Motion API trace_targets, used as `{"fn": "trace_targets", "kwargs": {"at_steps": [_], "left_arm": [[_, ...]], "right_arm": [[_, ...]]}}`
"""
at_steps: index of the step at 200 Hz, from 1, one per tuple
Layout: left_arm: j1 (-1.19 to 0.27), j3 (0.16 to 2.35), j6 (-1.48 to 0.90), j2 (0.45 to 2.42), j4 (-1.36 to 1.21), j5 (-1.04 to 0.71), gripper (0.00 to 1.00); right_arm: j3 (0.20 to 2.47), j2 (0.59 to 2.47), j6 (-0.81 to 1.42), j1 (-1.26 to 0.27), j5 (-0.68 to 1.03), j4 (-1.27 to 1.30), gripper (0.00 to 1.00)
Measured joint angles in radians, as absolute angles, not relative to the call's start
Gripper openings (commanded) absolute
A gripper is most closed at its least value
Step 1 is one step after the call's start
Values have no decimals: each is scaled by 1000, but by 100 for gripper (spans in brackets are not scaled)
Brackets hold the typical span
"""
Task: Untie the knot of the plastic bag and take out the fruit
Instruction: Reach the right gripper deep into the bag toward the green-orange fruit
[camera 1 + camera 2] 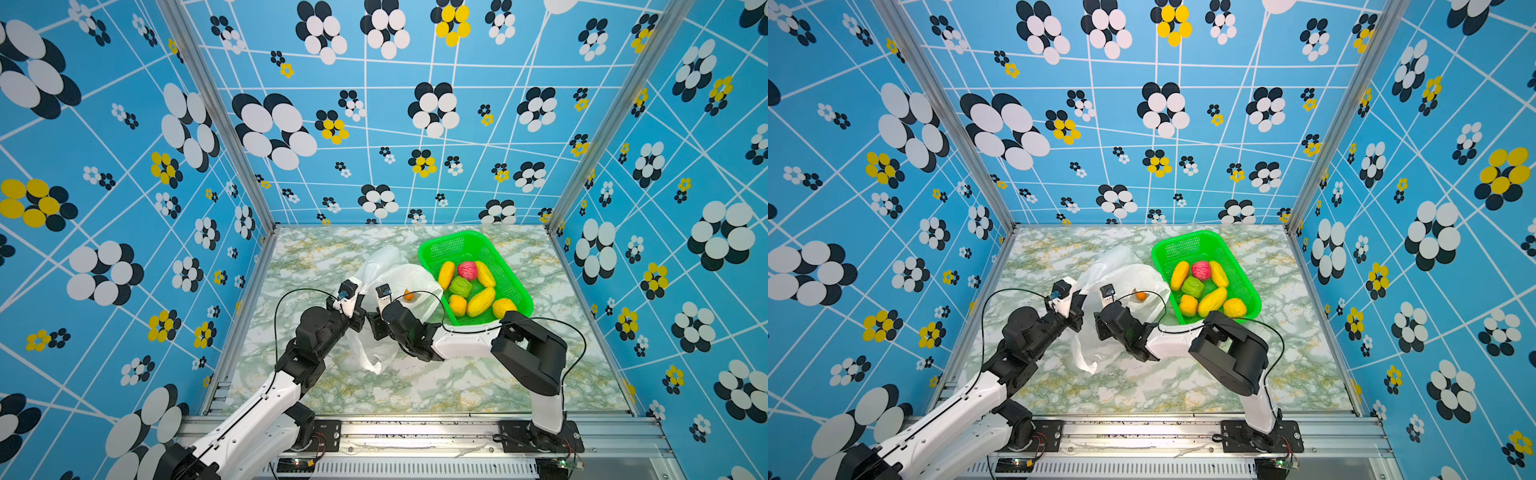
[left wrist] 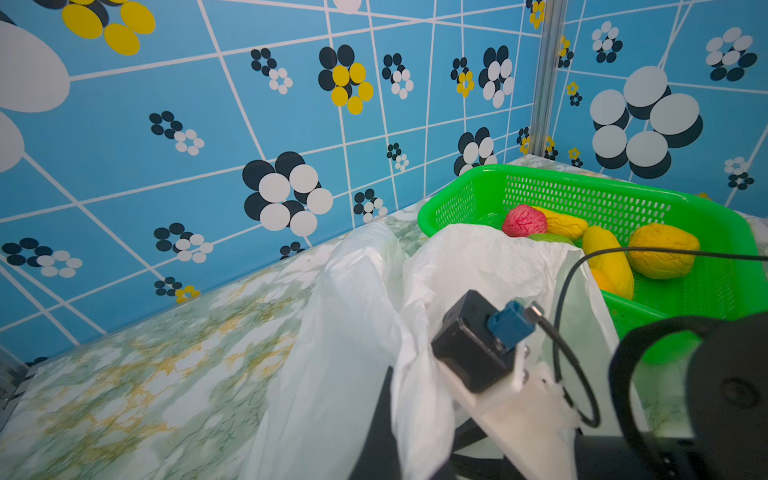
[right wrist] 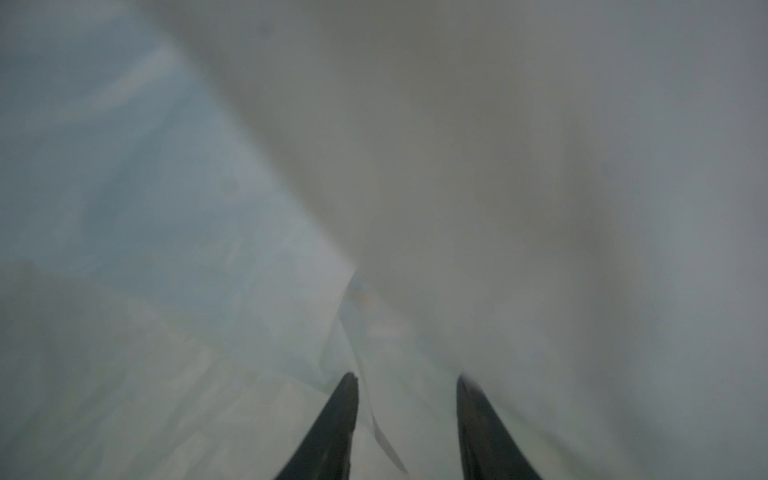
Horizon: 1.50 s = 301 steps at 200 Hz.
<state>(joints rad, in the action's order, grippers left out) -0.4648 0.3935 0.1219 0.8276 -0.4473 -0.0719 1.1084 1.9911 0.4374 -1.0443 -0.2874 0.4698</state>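
— A booth of blue walls (image 1: 374, 124), printed with white, black and yellow flower dots, is closed around a table (image 1: 415, 382) finished in a glossy, green-veined marble pattern. Where is the work placed?

— Mid-table. The plastic bag (image 1: 399, 274) is laid just beside the green basket (image 1: 453, 237), and it is judged to be touching it. Seven fruits (image 1: 467, 270) are counted in the basket. One orange fruit (image 1: 409, 296) is seen through the film, inside the bag. No knot can be made out, so it is judged to be undone.

— And the claws?

— The left gripper (image 1: 358, 318) is pressed together on the bag's rim, so the mouth is lifted. The right gripper (image 3: 407, 380) is pushed inside the bag with its jaws spread partway. Nothing solid is seen between them.

— How is the step best done?

— The rim should be held high and taut, so that the thin, crinkly, translucent film is not folded over the fingers. The orange fruit is small, rounded and probably rubbery. It should be closed upon across its width, with no film caught. The basket's mesh walls look rigid, so a low drop would likely be borne.
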Motion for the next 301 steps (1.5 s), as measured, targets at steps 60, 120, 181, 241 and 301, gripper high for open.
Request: {"fn": "trace_targets", "kwargs": {"at_steps": [60, 120, 181, 241, 301], "left_arm": [[-465, 393, 115, 812, -437, -91, 0], [-467, 387, 115, 786, -434, -99, 0], [-467, 372, 115, 782, -434, -106, 0], [-467, 372, 115, 782, -433, -106, 0], [-467, 372, 115, 787, -436, -105, 0]], "right_arm": [[1176, 2068, 501, -1041, -507, 450, 74], [1190, 2068, 502, -927, -705, 417, 90], [1196, 2065, 513, -876, -750, 315, 97], [1286, 2089, 514, -863, -670, 265, 88], [1299, 2147, 546, -843, -585, 240, 72]]}}
